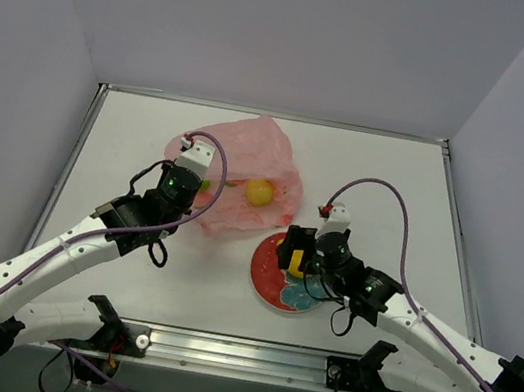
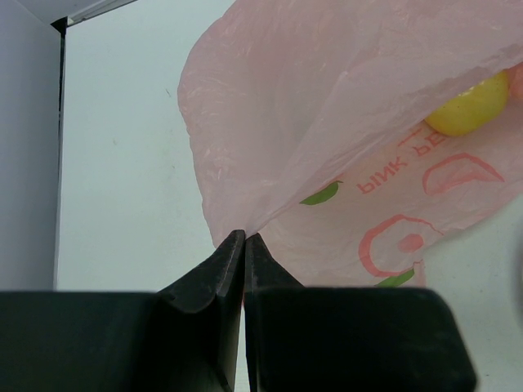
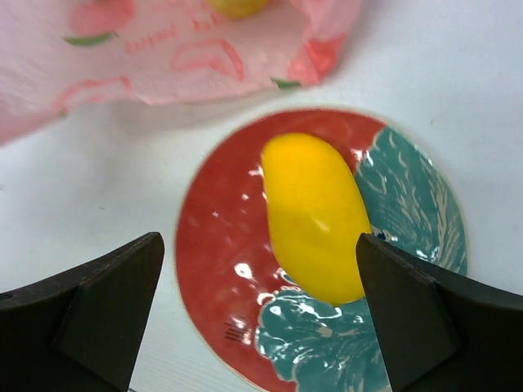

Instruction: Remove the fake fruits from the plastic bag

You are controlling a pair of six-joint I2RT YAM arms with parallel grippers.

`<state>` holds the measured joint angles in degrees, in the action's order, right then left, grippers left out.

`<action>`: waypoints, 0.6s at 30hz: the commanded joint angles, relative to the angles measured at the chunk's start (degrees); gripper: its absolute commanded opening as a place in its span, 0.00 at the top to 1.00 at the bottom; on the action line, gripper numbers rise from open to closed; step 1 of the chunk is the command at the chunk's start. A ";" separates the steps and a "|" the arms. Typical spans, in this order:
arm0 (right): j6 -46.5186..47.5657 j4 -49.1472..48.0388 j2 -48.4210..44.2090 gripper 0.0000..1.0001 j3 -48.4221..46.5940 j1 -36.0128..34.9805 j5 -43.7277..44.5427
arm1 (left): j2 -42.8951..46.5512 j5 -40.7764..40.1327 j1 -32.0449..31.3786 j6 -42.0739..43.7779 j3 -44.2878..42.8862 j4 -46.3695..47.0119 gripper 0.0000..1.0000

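Note:
The pink plastic bag (image 1: 245,178) lies crinkled at the table's middle back, and a round yellow fruit (image 1: 260,192) shows inside it. My left gripper (image 2: 245,237) is shut on the plastic bag (image 2: 327,106) at its near left edge, holding the film lifted; the yellow fruit (image 2: 470,110) shows under the film's edge. A long yellow-orange fruit (image 3: 315,216) lies free on the red-and-teal plate (image 3: 221,245). My right gripper (image 3: 260,249) hangs open just above it, fingers wide on either side, touching nothing. In the top view that gripper (image 1: 295,253) covers part of the plate (image 1: 268,278).
The bag's near right corner (image 3: 319,57) lies just beyond the plate's far rim. Raised table edges run along the left (image 1: 70,162) and right (image 1: 454,230). White table surface (image 1: 387,178) stretches right of the bag.

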<state>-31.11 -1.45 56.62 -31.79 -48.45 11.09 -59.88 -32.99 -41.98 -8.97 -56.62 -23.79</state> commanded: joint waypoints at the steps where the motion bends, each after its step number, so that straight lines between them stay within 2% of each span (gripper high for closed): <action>1: 1.75 2.51 -2.13 0.00 -6.34 -0.25 2.53 | 1.43 0.29 0.14 0.62 -2.53 -0.38 0.98; 4: 4.21 2.07 2.78 0.02 -12.14 -0.25 0.70 | 1.25 0.74 0.14 0.62 -2.53 -0.38 0.98; 9: 6.41 -4.95 16.13 0.05 -18.47 -0.25 -2.21 | 0.38 1.00 -0.30 0.10 -2.62 -0.38 0.98; 13: 8.78 -6.63 27.72 0.05 -25.93 -0.25 -1.87 | 0.64 1.88 -1.26 -0.52 -2.00 0.50 0.98; 18: 12.56 -6.72 35.74 0.03 -32.97 2.21 -1.68 | 0.38 0.74 -3.46 -0.52 -1.48 0.94 0.98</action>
<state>-22.04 -6.28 90.67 -59.59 -47.83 9.17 -59.88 -31.46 -44.31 -9.08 -56.62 -23.70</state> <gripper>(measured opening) 0.969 0.025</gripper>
